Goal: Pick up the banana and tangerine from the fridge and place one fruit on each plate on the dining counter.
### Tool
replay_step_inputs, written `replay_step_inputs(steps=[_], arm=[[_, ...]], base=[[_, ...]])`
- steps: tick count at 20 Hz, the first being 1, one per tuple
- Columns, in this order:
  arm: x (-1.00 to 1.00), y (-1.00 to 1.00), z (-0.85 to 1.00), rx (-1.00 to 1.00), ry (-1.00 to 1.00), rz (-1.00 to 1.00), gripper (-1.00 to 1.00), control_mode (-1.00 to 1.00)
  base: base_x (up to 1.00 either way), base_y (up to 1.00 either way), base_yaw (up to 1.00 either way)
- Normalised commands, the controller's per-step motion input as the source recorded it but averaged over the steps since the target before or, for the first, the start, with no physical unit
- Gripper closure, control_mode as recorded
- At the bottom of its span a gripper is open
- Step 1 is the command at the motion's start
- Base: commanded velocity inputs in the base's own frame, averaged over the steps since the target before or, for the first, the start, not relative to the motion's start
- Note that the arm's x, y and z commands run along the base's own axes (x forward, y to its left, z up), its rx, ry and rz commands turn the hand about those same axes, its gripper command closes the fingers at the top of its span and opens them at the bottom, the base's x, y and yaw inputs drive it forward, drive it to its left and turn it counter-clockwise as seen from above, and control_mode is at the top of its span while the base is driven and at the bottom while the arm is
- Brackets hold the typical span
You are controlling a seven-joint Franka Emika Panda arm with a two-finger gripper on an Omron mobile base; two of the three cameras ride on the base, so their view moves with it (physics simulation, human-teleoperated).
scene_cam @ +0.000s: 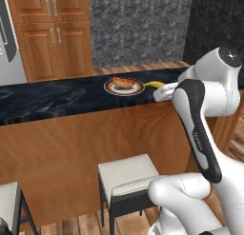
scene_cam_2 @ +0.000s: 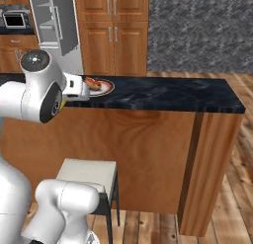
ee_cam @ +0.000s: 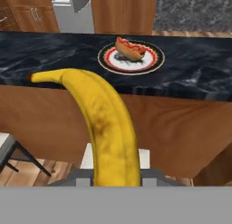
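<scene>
The banana [ee_cam: 106, 128] is held in the fingers, which are closed around its thick middle, so it juts forward over the near edge of the dining counter's tabletop [ee_cam: 199, 73]. It looks light and fairly stiff, but its skin is smooth and bruises easily; the grip at the thick middle likely helps steady it. Beyond its tip, toward the tabletop's far edge, sits a plate [ee_cam: 131, 60] that already carries a hot dog [ee_cam: 130, 48].

The arm reaches forward, its gripper [ee_cam: 115, 180] clamped shut.
</scene>
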Motion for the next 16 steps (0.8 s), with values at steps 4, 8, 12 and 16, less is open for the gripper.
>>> replay_step_inputs(steps=[4, 8, 12, 16], arm=[[1.0, 0.0, 0.38, -0.05, 0.33, 0.07, 1.0, -1.0], [1.0, 0.01, 0.01, 0.0, 0.45, 0.0, 1.0, -1.0], [1.0, 0.19, -0.27, -0.01, 0.79, -0.01, 1.0, -1.0], [1.0, 0.25, -0.71, -0.04, 0.85, -0.01, 1.0, -1.0]], base=[[0.0, 0.0, 0.0], [0.0, 0.0, 0.0], [0.0, 0.0, 0.0], [0.0, 0.0, 0.0]])
